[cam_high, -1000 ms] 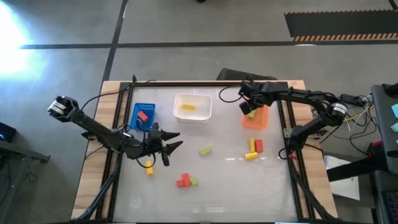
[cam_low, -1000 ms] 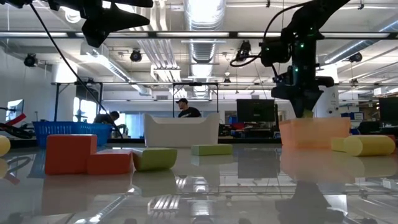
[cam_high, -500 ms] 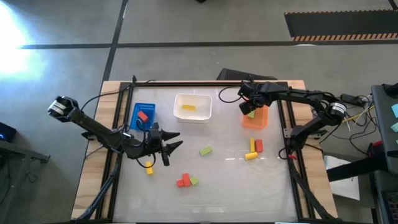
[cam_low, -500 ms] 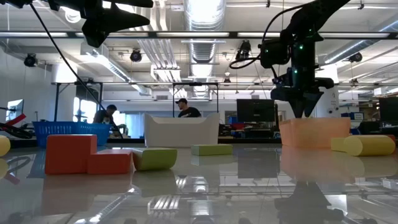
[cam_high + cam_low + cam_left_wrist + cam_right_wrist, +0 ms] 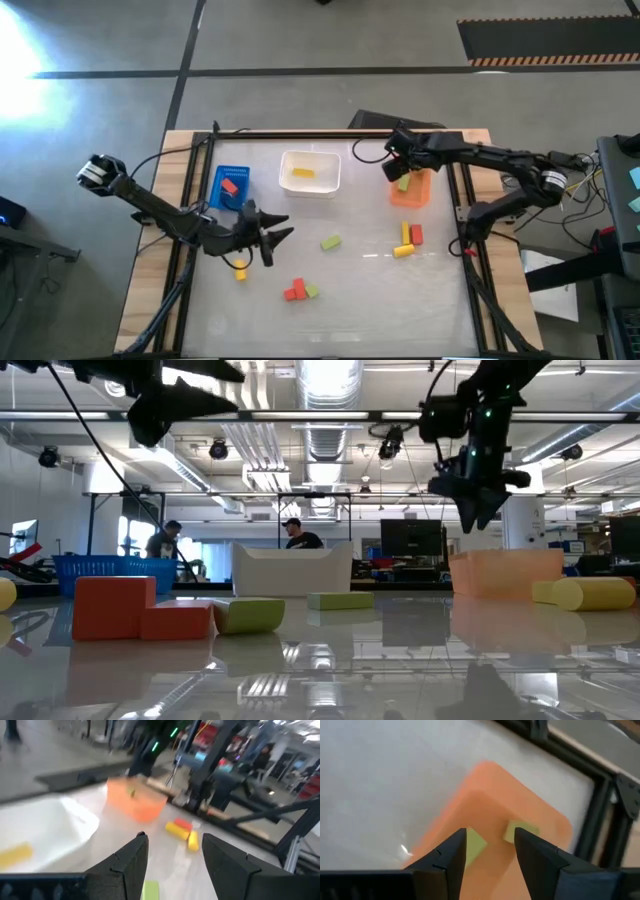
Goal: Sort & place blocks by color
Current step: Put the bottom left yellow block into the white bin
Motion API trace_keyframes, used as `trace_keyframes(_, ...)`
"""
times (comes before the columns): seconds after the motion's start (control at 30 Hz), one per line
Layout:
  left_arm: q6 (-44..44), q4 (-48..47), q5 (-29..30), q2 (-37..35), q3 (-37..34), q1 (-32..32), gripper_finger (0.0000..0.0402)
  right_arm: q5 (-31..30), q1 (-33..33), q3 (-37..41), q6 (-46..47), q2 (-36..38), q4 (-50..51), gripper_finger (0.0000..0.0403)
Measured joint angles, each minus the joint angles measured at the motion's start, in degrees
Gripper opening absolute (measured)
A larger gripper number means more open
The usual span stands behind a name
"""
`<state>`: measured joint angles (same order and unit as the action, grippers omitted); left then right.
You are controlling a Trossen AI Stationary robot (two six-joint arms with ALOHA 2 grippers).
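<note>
Overhead, the right pincer [image 5: 392, 170] hangs with its fingers spread and holding nothing, above the far-left part of the translucent orange rectangular bin [image 5: 418, 192], where two light green blocks [image 5: 520, 831] lie (one partly hidden behind a finger). The left pincer [image 5: 278, 234] hovers wide apart over the white table [image 5: 350, 300], near a yellow block [image 5: 240, 274]. A red block [image 5: 230, 187] sits in the blue bin [image 5: 240, 175], a yellow bar [image 5: 302, 172] in the white bin [image 5: 330, 186]. Loose blocks remain on the table: a green bar [image 5: 330, 242], a red-and-green cluster [image 5: 298, 291], and yellow and red pieces [image 5: 408, 238].

grey concrete floor [image 5: 330, 40], ceiling strip lights [image 5: 325, 380]
</note>
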<state>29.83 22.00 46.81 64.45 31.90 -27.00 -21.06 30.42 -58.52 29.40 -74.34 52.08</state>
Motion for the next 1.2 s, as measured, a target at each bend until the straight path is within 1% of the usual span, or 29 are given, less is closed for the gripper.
trace_keyframes(0.1,9.8,-8.2,-0.3,0.0,0.1,0.0,0.0171,0.0,-2.5,0.0,0.0,2.8,-3.0,0.0148)
trace_keyframes(0.17,17.4,-14.3,-2.4,0.1,0.3,0.0,0.0171,-0.2,-4.7,0.2,-0.5,4.4,-5.6,0.0143)
trace_keyframes(0.27,28.4,-22.0,-7.6,0.2,0.5,0.0,0.0171,-2.2,-8.5,0.3,-1.3,5.9,-10.1,0.0138)
trace_keyframes(0.33,35.1,-26.4,-12.4,0.2,0.9,0.0,0.0171,-3.4,-11.1,0.3,-3.1,6.3,-13.5,0.0134)
trace_keyframes(0.4,41.0,-31.4,-17.2,0.2,1.2,-0.5,0.0171,-3.6,-13.7,0.3,-5.0,6.4,-17.2,0.0132)
trace_keyframes(0.5,48.8,-38.3,-22.2,1.3,2.7,-1.2,0.0168,-3.6,-16.8,0.3,-8.1,6.1,-22.4,0.0128)
trace_keyframes(0.6,54.9,-45.0,-27.5,3.6,5.4,-1.8,0.0157,-3.5,-18.8,0.4,-11.1,5.7,-26.9,0.0127)
trace_keyframes(0.7,60.6,-53.4,-34.4,7.0,9.4,-2.4,0.0142,-3.5,-19.8,0.4,-13.9,5.5,-30.0,0.0128)
trace_keyframes(0.83,62.8,-61.0,-45.4,11.3,16.3,-2.7,0.0128,-3.6,-19.8,0.4,-16.6,5.5,-33.6,0.0129)
trace_keyframes(0.9,62.8,-64.4,-48.8,12.5,20.4,-3.3,0.0124,-3.6,-19.7,0.4,-17.5,5.5,-34.8,0.0127)
trace_keyframes(0.97,63.3,-70.0,-47.8,13.5,23.6,-4.4,0.0123,-3.6,-19.7,0.4,-18.4,5.5,-35.6,0.0125)
trace_keyframes(1.0,64.3,-71.8,-45.7,14.0,24.5,-5.3,0.0123,-3.6,-19.7,0.4,-18.7,5.5,-35.8,0.0124)
trace_keyframes(1.07,67.3,-71.5,-42.2,14.5,25.0,-7.1,0.0123,-3.6,-19.7,0.4,-19.9,5.5,-36.5,0.0123)
trace_keyframes(1.13,70.9,-71.6,-42.4,14.7,24.5,-8.1,0.0124,-3.6,-19.7,0.4,-20.7,5.5,-37.2,0.0123)
trace_keyframes(1.2,75.0,-71.7,-44.4,14.7,23.0,-9.0,0.0132,-3.6,-19.7,0.4,-21.7,5.5,-37.8,0.0123)
